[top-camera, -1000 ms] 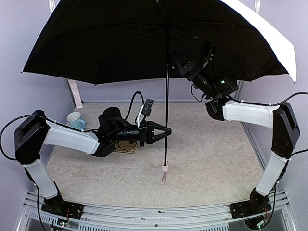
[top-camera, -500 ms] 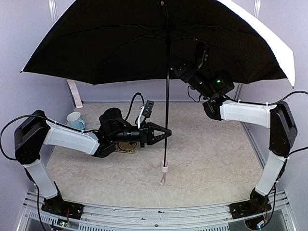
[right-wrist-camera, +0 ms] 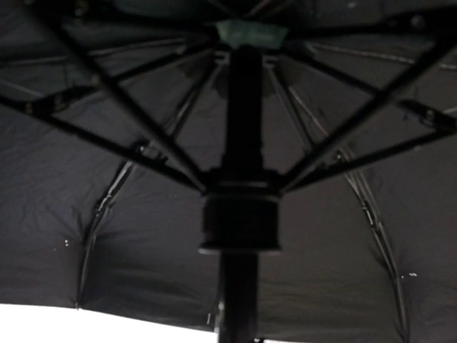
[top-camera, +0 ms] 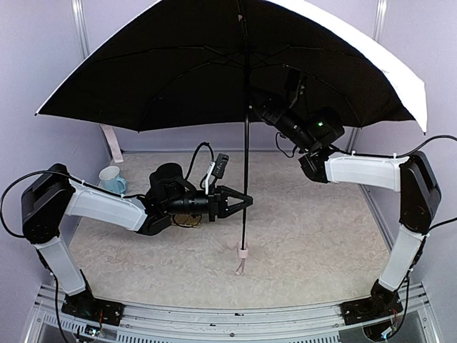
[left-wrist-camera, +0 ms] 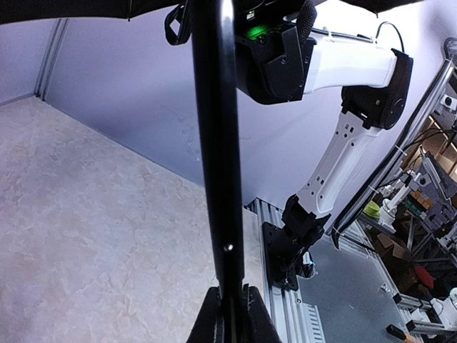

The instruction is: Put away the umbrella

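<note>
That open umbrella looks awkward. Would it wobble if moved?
Probably top-heavy: the umbrella spreads wide, high above the left gripper pinching its thin shaft, so it may sway. Its thin ribs suggest it is light and bendable.

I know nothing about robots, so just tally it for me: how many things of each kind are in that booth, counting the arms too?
Robot arms: 2, the left arm and the right arm
Umbrella, open: 1
Pale blue mug: 1
Woven mat, mostly hidden under the left arm: 1
Total: 5
</note>
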Controlling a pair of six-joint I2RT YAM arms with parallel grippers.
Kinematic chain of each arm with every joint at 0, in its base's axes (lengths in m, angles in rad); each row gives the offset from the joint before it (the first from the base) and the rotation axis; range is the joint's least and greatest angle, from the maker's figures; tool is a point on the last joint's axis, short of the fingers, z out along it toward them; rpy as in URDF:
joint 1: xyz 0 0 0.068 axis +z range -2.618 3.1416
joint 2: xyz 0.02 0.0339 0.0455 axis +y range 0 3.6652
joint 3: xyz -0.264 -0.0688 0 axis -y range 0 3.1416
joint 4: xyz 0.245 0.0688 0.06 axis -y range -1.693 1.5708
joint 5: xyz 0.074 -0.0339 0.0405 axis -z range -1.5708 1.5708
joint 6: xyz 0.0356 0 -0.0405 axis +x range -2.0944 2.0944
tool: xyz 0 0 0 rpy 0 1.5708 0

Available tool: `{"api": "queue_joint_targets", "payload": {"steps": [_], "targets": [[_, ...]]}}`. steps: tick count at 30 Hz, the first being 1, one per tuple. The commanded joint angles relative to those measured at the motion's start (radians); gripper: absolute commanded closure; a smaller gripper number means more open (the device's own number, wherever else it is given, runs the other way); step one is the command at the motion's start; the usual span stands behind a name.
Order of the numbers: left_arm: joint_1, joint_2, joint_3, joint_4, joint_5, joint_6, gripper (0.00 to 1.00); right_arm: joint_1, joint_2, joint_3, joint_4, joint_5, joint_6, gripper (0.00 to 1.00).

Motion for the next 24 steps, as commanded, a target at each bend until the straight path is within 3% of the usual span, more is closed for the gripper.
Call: {"api": "queue_joint_targets", "payload": {"steps": [1,6,10,19,24], "targets": [[-0.016,-0.028,0.000,0.059,0.048,0.073,0.85,-0.003,-0.034,-0.058,-0.018,0.080,0.005,1.00],[0.025,0.001,0.023,0.073,0.054,0.001,0.61,0.020,-0.080,-0.165,-0.022,0.152,0.036,1.00],[0.048,0.041,0.066,0.064,0.043,-0.049,0.60,0.050,-0.105,-0.231,0.003,0.160,0.041,1.00],[0.056,0.088,0.093,0.062,0.011,-0.087,0.70,0.074,-0.110,-0.319,0.036,0.111,0.073,1.00],[0.064,0.116,0.076,0.124,0.022,-0.152,0.94,0.082,-0.123,-0.351,0.054,0.108,0.078,1.00]]}}
